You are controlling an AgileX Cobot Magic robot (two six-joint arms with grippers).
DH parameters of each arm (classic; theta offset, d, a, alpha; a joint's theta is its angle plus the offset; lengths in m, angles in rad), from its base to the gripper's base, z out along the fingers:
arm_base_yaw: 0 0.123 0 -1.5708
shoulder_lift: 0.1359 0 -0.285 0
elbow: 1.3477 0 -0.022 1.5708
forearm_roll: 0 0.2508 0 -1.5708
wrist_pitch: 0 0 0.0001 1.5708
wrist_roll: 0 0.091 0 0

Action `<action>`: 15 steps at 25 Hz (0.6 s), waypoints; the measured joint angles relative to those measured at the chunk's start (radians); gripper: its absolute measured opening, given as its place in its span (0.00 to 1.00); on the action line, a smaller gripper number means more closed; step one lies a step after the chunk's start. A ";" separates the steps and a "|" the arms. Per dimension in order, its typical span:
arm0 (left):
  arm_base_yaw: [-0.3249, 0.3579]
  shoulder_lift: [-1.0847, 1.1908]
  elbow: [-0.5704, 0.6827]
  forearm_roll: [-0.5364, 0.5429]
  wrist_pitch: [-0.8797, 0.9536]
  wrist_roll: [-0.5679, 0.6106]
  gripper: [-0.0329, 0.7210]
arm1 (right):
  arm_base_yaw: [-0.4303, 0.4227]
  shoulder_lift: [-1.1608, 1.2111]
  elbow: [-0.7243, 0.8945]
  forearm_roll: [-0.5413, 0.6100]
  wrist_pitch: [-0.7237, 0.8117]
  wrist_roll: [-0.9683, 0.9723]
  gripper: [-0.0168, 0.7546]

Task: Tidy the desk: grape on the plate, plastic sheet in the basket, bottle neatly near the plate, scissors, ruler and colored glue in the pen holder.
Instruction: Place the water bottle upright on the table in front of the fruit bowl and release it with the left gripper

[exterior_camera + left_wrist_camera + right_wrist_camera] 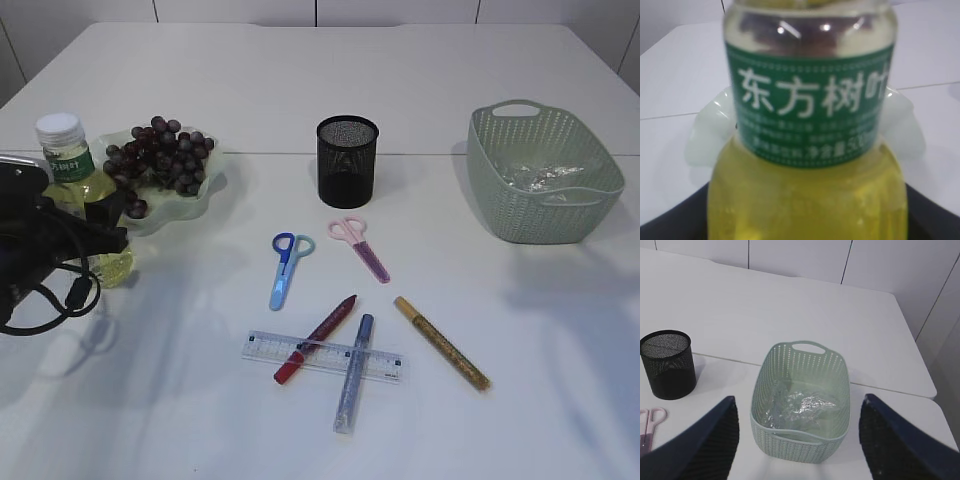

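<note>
The bottle (82, 172) of yellow liquid stands upright just left of the pale green plate (205, 190), which holds the grape bunch (160, 155). My left gripper (105, 225) is open round the bottle's lower body. In the left wrist view the bottle (807, 150) fills the frame and dark fingers (670, 225) show at both sides. The crumpled plastic sheet (800, 407) lies in the basket (760, 390). My right gripper (799, 398) hangs open in front of it, holding nothing. Blue scissors (287, 265), pink scissors (358, 245), the ruler (265, 347) and three glue pens, red (318, 336), silver (354, 372) and gold (440, 342), lie on the table.
The black mesh pen holder (347, 160) stands mid-table behind the scissors. The red and silver pens lie across the ruler. The basket (480, 170) sits at the right. The right arm is outside the exterior view.
</note>
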 joint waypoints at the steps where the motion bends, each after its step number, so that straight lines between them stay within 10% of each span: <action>1: 0.000 -0.005 0.013 0.000 -0.005 -0.002 0.71 | 0.000 0.000 0.000 0.000 0.000 0.000 0.75; 15: 0.000 -0.026 0.045 -0.001 -0.009 -0.002 0.71 | 0.000 0.000 0.000 0.000 0.000 0.000 0.75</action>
